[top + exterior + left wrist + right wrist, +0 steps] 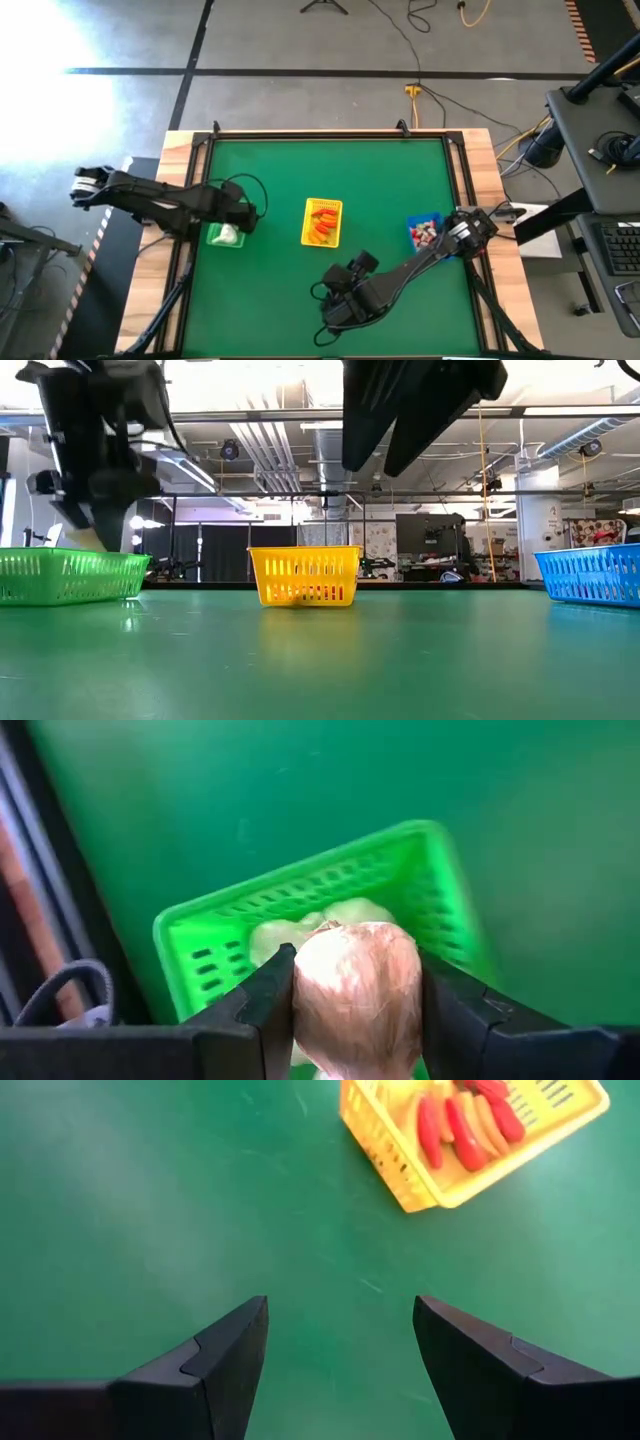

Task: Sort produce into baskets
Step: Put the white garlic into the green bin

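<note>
My left gripper [355,1000] is shut on a cream, brownish onion-like toy piece [357,990], above the green basket [420,870] at the table's left [226,235]. White pieces [300,930] lie in that basket. The yellow basket [322,222] in the middle holds orange and red pieces [465,1125]. The blue basket [424,232] at the right holds red-and-white pieces. My right gripper [340,1350] is open and empty above the bare mat near the table's near edge [340,295]. My left gripper pinches the cream piece by its two opposite sides [300,1000] between its two fingers, coming from above and pointing down. The piece is lifted clear, over the green basket's inside.
The green mat [290,180] has free room at the far side and between the baskets. Black frame bars run along the table's edges [330,135]. In the low view the three baskets [305,575] stand in a row across the mat.
</note>
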Controlling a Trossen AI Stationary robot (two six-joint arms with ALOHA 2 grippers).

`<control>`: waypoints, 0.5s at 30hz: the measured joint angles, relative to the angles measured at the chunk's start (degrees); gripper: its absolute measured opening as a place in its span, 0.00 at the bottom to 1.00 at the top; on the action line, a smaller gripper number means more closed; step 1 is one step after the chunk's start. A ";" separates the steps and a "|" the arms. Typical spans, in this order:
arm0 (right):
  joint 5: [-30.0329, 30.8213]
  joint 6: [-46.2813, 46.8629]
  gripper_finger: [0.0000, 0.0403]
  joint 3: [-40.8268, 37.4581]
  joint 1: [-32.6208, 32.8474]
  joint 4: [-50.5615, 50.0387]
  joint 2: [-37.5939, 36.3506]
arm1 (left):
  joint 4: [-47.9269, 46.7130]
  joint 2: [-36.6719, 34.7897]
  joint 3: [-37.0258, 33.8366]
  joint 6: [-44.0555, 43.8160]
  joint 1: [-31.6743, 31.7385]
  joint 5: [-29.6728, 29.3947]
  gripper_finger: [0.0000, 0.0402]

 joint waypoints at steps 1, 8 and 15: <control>0.01 0.72 0.60 0.00 0.00 -0.27 -0.15 | 0.07 0.38 -0.54 -0.23 0.84 0.10 0.36; 0.05 0.30 0.60 0.02 -0.19 -1.42 -0.49 | 2.19 2.95 -1.66 -0.60 2.26 0.47 0.36; 1.39 -0.93 0.60 0.02 -1.13 -4.24 -1.40 | 4.75 4.06 1.36 -1.59 1.15 -1.16 0.51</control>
